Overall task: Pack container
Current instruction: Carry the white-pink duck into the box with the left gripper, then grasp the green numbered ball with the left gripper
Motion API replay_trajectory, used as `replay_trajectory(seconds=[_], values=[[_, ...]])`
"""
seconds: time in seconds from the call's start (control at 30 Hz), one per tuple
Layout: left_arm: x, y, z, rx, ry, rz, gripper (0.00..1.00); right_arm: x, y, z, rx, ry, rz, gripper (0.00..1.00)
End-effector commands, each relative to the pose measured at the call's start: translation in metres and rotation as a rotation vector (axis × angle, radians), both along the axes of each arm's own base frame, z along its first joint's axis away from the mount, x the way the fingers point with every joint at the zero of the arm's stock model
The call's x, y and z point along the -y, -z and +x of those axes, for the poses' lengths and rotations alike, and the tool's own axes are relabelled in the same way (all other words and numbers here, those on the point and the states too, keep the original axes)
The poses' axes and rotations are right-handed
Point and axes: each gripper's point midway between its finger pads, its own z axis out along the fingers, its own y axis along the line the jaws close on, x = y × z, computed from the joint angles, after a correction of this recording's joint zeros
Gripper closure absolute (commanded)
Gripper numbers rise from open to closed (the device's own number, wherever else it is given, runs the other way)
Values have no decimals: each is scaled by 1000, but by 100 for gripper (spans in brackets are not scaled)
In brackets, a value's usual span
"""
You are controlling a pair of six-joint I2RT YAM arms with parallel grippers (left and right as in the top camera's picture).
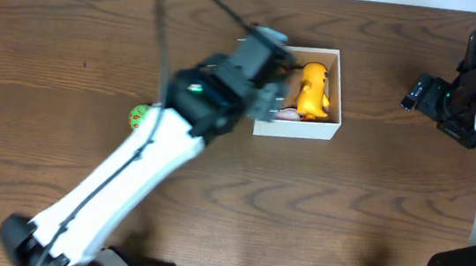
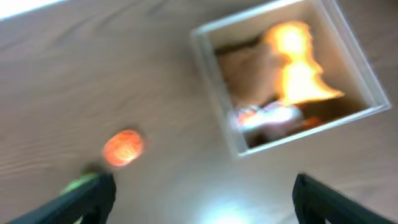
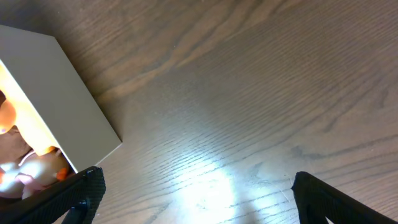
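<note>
Left hand (image 2: 202,196) released, empty, over edge of container (image 1: 297,128) holding yellow toy (image 1: 313,90); right hand (image 3: 196,196) released, empty, well apart.

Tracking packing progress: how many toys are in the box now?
3: a yellow toy in the box's right half, a brown toy in its left half, a pale pinkish toy by its near wall. The left arm may hide more.

Robotics lab bench: 2 robot arms (image 1: 132,171) at wood-grain table (image 1: 52,43).
</note>
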Motion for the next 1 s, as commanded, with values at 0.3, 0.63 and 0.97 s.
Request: replay_trajectory(seconds=[0.3,0.63,0.97], values=[[-173,99,-2,-459,-355,49,7,2,3,0,-11,16,-6,1],[-198,189,0,-696,-365,5,8,3,3,1,-4,16,-7,1],[-198,233,1,-789,-367,21,16,3,2,3,5,16,-8,1]])
